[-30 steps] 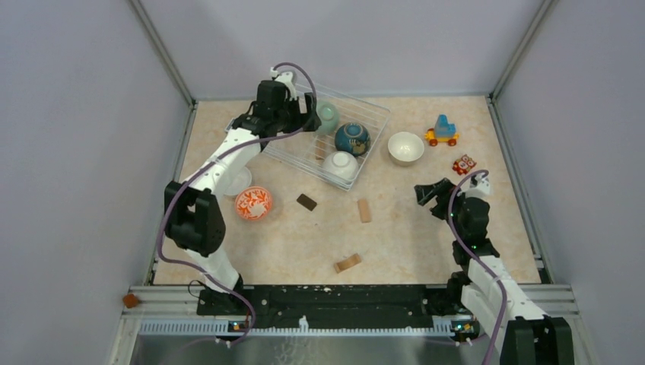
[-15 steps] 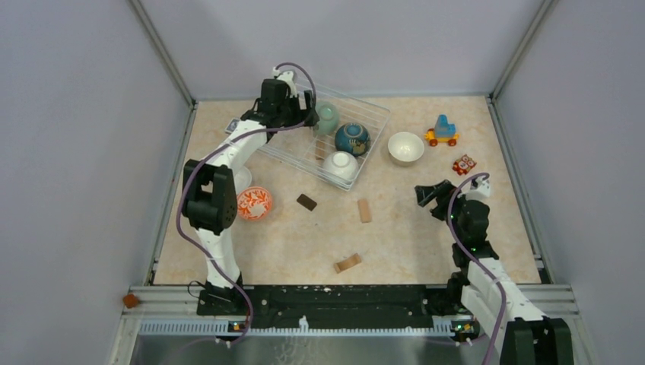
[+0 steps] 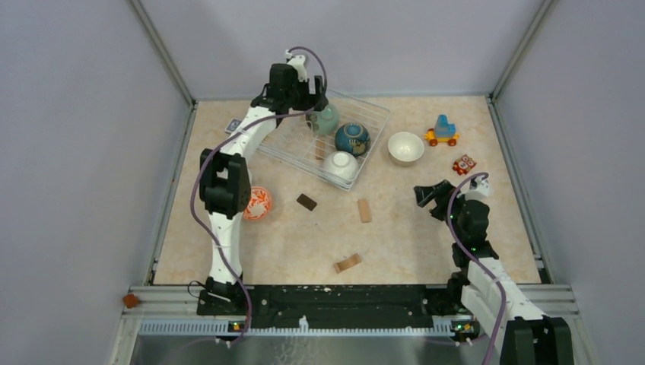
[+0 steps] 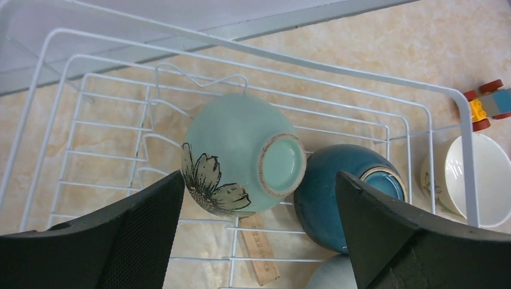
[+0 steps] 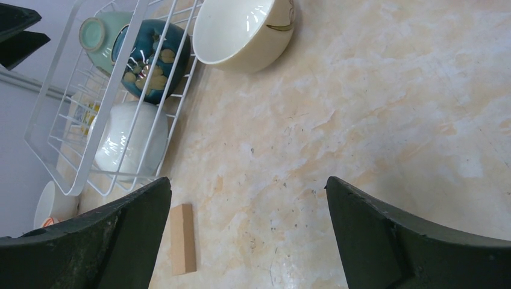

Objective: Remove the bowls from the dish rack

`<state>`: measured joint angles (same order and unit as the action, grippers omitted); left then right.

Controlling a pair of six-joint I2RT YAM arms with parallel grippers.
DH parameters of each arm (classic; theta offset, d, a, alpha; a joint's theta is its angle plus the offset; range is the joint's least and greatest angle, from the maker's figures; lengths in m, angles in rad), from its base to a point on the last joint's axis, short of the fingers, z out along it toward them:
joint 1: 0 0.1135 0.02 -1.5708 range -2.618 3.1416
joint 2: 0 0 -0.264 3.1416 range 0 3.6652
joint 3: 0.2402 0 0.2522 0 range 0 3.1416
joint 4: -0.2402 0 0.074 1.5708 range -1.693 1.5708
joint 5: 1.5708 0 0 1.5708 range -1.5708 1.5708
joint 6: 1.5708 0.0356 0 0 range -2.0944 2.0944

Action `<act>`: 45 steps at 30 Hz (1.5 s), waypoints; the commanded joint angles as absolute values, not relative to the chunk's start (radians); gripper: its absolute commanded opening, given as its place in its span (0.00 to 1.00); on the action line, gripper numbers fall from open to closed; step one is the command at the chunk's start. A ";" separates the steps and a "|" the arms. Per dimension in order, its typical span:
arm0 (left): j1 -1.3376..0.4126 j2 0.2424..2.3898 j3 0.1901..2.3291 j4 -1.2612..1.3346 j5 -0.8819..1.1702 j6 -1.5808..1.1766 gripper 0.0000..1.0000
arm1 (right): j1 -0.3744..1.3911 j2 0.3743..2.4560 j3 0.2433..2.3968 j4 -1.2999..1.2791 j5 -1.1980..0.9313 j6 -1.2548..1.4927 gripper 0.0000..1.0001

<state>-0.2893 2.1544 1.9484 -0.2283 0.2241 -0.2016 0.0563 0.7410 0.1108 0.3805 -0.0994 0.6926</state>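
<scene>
The white wire dish rack [image 3: 376,107] sits at the back centre and also shows in the left wrist view [image 4: 337,65]. It holds a mint green bowl [image 3: 328,119] [image 4: 238,156], a dark blue bowl [image 3: 352,138] [image 4: 337,192] and a white bowl [image 3: 340,165], all bottom-up or tilted. My left gripper [image 3: 316,102] [image 4: 259,183] is open, just above the mint bowl, with a finger on each side of it. A beige bowl [image 3: 405,147] [image 5: 244,30] stands upright right of the rack. An orange-red patterned bowl [image 3: 259,203] sits at the left. My right gripper [image 3: 424,194] [image 5: 248,186] is open and empty over bare table.
Two wooden blocks [image 3: 364,210] [image 3: 347,263] and a dark brown block [image 3: 306,201] lie mid-table. Another wooden block [image 4: 260,253] lies under the rack. A toy car [image 3: 442,132] and a red toy [image 3: 463,164] sit at the back right. Another white bowl [image 5: 51,205] sits left of the rack.
My left arm has stretched farther back and right, and its open gripper now sits over the mint bowl. The right arm and the bowls have not moved.
</scene>
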 commanded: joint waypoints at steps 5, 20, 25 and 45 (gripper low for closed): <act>-0.287 2.219 2.026 -0.253 0.231 -0.188 0.99 | 0.051 0.742 0.121 0.433 -0.100 0.688 0.98; -0.267 2.352 2.144 -0.318 0.264 -0.196 0.99 | 0.049 0.744 0.123 0.430 -0.100 0.685 0.98; -0.241 2.390 2.187 -0.331 0.317 -0.253 0.99 | 0.050 0.742 0.123 0.428 -0.098 0.684 0.98; -0.229 2.435 2.231 -0.357 0.426 -0.309 0.99 | 0.050 0.742 0.123 0.429 -0.094 0.684 0.98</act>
<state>-0.2131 2.4203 2.1937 -0.3454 0.4496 -0.3412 0.0563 0.7422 0.1108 0.3809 -0.0986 0.6918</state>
